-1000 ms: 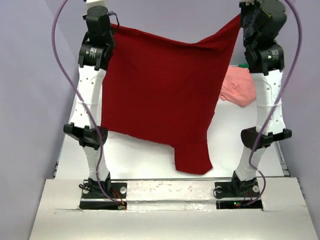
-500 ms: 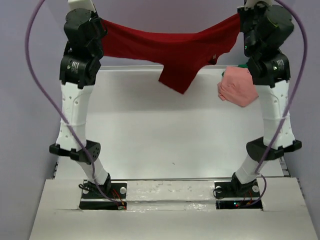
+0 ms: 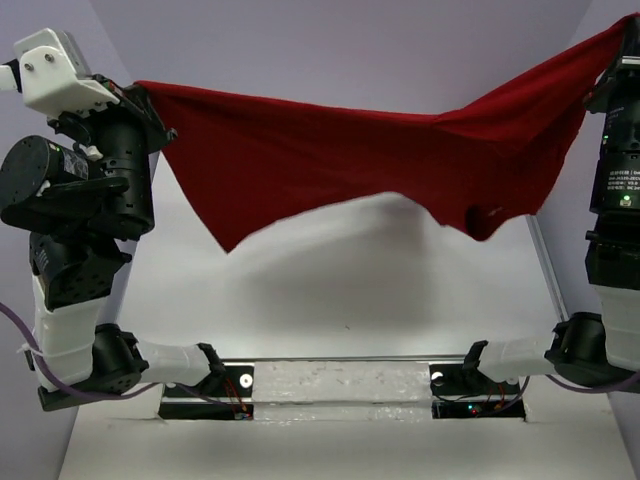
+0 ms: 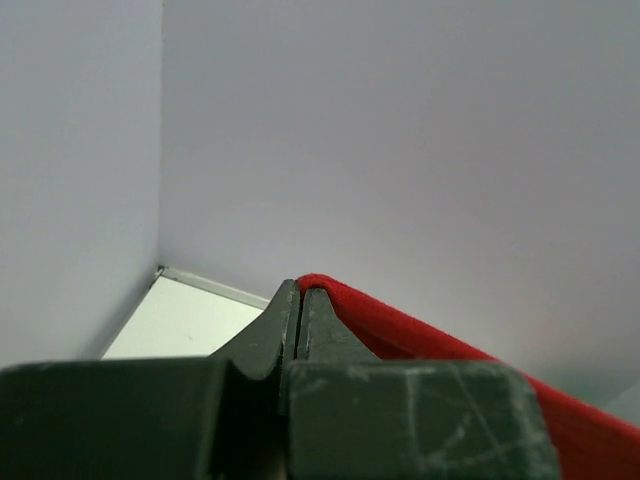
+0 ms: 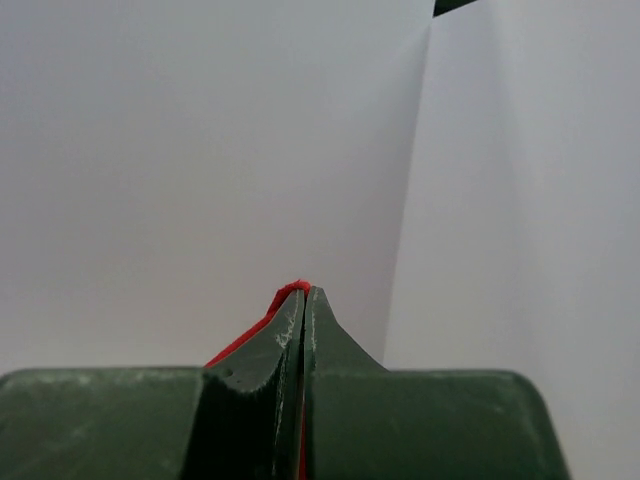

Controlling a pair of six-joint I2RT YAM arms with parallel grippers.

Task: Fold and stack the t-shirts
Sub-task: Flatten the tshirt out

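One dark red t-shirt (image 3: pixel 380 160) hangs spread out in the air above the table, stretched between my two grippers. My left gripper (image 3: pixel 143 92) is raised at the upper left and shut on the shirt's left corner. In the left wrist view its jaws (image 4: pixel 300 292) are pressed together, with red cloth (image 4: pixel 420 340) coming out on their right side. My right gripper (image 3: pixel 622 42) is high at the right edge, shut on the other corner. In the right wrist view red cloth (image 5: pixel 250 340) shows at the tip of the shut right gripper (image 5: pixel 304 293). A sleeve (image 3: pixel 490 215) sags at the lower right.
The white table (image 3: pixel 340 300) lies below the shirt, with a metal rail (image 3: pixel 548 270) along its right edge. Pale walls close in on the back and both sides. The arm bases (image 3: pixel 205 385) (image 3: pixel 475 385) sit at the near edge.
Both arms have swung up and apart, carrying the red shirt from a hanging drape to a taut spread close under the camera. Both grips have held.
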